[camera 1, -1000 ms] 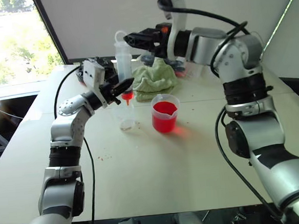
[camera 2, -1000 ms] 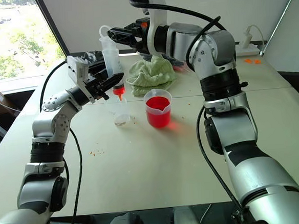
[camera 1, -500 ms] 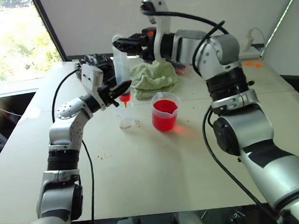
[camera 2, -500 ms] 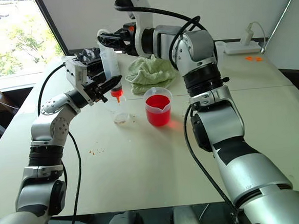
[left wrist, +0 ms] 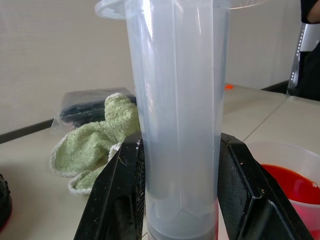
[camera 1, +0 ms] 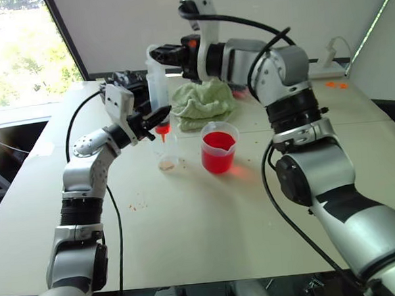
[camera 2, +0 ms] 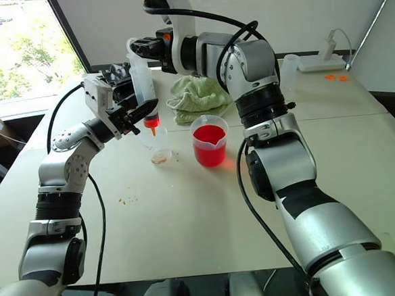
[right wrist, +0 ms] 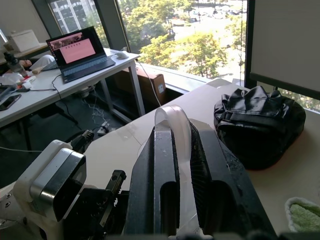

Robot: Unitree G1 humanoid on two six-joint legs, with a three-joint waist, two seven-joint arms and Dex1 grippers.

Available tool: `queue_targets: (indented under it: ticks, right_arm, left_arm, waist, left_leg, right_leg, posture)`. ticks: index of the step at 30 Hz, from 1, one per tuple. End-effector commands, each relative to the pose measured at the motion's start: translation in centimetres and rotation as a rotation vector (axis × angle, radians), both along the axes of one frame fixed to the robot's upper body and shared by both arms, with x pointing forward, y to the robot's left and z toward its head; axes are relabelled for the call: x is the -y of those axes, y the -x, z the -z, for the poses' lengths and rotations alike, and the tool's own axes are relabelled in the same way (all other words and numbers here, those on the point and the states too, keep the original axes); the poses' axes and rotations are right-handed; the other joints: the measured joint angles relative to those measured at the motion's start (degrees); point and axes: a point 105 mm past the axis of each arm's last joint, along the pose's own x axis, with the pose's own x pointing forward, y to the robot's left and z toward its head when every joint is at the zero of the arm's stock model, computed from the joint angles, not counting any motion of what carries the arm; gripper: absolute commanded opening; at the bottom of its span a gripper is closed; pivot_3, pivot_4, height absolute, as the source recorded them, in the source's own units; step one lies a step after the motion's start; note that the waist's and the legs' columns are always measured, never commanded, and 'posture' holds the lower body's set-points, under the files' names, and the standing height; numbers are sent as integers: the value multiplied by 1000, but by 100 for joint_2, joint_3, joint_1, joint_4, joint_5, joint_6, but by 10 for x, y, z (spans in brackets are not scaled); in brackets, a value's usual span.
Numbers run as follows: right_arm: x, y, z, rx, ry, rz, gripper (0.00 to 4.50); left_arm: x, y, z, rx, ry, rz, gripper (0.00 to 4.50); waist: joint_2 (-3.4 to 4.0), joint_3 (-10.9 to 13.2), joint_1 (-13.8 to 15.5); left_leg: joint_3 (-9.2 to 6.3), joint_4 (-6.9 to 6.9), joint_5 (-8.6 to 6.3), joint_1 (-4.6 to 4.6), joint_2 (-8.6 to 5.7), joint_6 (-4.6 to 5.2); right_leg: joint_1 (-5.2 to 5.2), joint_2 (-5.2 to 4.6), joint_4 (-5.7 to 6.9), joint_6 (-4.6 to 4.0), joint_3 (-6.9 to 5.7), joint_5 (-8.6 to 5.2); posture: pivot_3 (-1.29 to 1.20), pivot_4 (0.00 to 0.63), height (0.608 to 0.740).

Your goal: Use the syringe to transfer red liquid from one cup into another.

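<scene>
No readable writing shows; the left gripper (camera 1: 156, 117) clamps the syringe (camera 1: 157, 83) barrel, the right gripper (camera 1: 158, 56) pinches its plunger.

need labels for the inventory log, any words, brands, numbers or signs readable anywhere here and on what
No text can be read in these pictures.
Open black laptop on the white desk by the window: pink screen, writing too small to read.
Large clear plastic syringe: no scale marks or printing can be made out on its barrel.
Wide clear plastic beaker of red liquid: no readable graduations.
Small plain clear plastic cup: no markings visible.
</scene>
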Motion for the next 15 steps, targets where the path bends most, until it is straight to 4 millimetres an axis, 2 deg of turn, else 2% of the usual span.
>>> queue_targets:
  ticks: [1,15]
  right_arm:
    - [-6,9,-16,51,-20,-32,59]
    - [-12,20,1,35,28,-74,59]
  left_arm:
    - [0,4,-18,79,6,5,1355]
    - [0,3,-20,85,7,7,1355]
  waist:
    - [0,4,0]
    - [2,71,4]
  left_leg:
    - [0,0,0,0,0,0]
    - [0,-3,-1,-2,0,1]
  right_leg:
    - [0,0,-1,0,0,0]
    - [0,-2,-5,0,0,0]
  posture:
    - [0,150,711]
    - [0,150,711]
